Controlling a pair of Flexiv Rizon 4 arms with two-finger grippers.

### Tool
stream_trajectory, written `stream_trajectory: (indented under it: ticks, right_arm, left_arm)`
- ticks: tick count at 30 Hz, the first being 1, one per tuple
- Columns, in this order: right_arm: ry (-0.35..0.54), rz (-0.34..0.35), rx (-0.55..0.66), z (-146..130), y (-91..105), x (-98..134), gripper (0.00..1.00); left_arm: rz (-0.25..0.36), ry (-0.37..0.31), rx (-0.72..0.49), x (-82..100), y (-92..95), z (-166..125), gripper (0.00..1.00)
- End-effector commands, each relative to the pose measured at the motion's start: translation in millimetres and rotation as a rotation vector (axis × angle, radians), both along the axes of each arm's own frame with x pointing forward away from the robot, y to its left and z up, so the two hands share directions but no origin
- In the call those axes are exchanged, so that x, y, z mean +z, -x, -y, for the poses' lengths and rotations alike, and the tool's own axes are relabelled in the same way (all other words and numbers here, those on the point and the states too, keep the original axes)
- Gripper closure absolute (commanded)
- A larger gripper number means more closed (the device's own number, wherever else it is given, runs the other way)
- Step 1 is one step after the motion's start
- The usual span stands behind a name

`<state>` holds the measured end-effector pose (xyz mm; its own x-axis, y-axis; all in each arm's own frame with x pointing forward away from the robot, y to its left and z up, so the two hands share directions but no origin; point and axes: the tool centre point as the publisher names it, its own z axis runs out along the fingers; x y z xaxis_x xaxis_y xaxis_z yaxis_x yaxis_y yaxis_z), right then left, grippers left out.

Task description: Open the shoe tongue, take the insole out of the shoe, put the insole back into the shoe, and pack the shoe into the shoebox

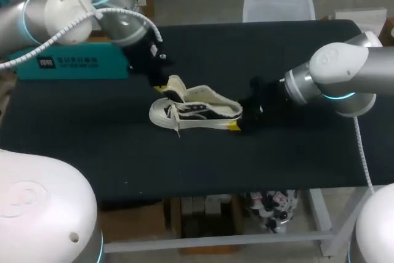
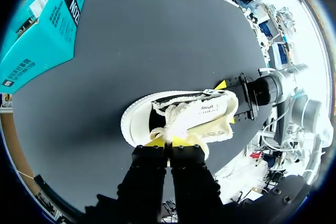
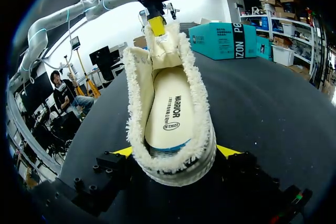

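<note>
The left pincer (image 2: 168,141) is clenched on the tongue (image 3: 163,45) of the shoe (image 1: 197,112), which rests on the table (image 1: 277,152). The right pincer (image 3: 176,153) grasps the heel from both sides. The insole (image 3: 169,111) lies inside, just ahead of it. The shoebox (image 1: 80,63) sits well beyond the left pincer.

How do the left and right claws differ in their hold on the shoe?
The left claw pinches the tongue, fingers almost together; the right claw clamps the shoe at its heel, fingers wide apart. The left claw sits above the shoe, the right claw behind it. Both are shut.
</note>
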<state>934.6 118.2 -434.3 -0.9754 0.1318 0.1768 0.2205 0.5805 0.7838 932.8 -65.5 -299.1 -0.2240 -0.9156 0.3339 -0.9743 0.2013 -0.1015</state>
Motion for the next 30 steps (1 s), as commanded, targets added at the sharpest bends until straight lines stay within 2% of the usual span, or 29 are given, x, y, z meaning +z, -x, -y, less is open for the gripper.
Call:
stream_trajectory:
  ticks: [1, 2, 4, 5, 8, 11, 15, 17, 19, 20, 24, 25, 26, 27, 28, 30]
  right_arm:
    - [-0.001, -0.003, 0.002, 3.8, 1.5, -14.8, 1.0]
    - [-0.001, -0.003, 0.002, 3.8, 1.5, -14.8, 1.0]
    - [-0.001, -0.003, 0.002, 3.8, 1.5, -14.8, 1.0]
    - [-0.001, -0.003, 0.002, 3.8, 1.5, -14.8, 1.0]
    - [-0.001, -0.003, 0.002, 3.8, 1.5, -14.8, 1.0]
    - [-0.001, -0.003, 0.002, 3.8, 1.5, -14.8, 1.0]
    - [-0.001, -0.003, 0.002, 3.8, 1.5, -14.8, 1.0]
    - [-0.001, -0.003, 0.002, 3.8, 1.5, -14.8, 1.0]
    - [-0.001, -0.003, 0.002, 3.8, 1.5, -14.8, 1.0]
    - [-0.001, -0.003, 0.002, 3.8, 1.5, -14.8, 1.0]
    - [-0.001, -0.003, 0.002, 3.8, 1.5, -14.8, 1.0]
    - [-0.001, -0.003, 0.002, 3.8, 1.5, -14.8, 1.0]
    - [-0.001, -0.003, 0.002, 3.8, 1.5, -14.8, 1.0]
    - [-0.001, -0.003, 0.002, 3.8, 1.5, -14.8, 1.0]
    - [-0.001, -0.003, 0.002, 3.8, 1.5, -14.8, 1.0]
    - [-0.001, -0.003, 0.002, 3.8, 1.5, -14.8, 1.0]
  left_arm:
    - [-0.04, 0.161, -0.072, 0.5, -4.6, -9.8, 1.0]
    - [-0.058, 0.165, -0.117, 2.2, -4.4, -6.5, 0.81]
    - [-0.047, 0.143, -0.159, 7.2, -4.2, -0.4, 0.32]
    - [-0.052, 0.15, -0.185, 11.2, -4.4, 2.0, 0.19]
    - [-0.034, 0.143, -0.237, 25.0, -5.4, 8.9, 0.08]
    - [-0.01, 0.128, -0.289, 37.3, -5.5, 15.3, 0.07]
    - [0.017, 0.097, -0.45, 55.3, -4.6, 30.0, 0.14]
    - [0.026, 0.082, -0.523, 62.6, -2.9, 38.0, 0.24]
    - [0.023, 0.071, -0.622, 66.4, -0.6, 45.7, 0.85]
    - [0.028, 0.055, -0.672, 67.1, -0.7, 50.3, 1.0]
    - [0.047, 0.017, -0.882, 65.9, 1.7, 63.6, 1.0]
    - [0.048, -0.009, -0.968, 64.7, 3.6, 65.1, 1.0]
    - [0.034, -0.054, -1.084, 63.3, 6.2, 64.5, 1.0]
    - [0.01, -0.156, -1.207, 61.0, 9.0, 62.7, 1.0]
    - [0.014, -0.247, -1.28, 58.7, 10.9, 60.2, 1.0]
    - [0.014, -0.247, -1.28, 58.7, 10.9, 60.2, 1.0]
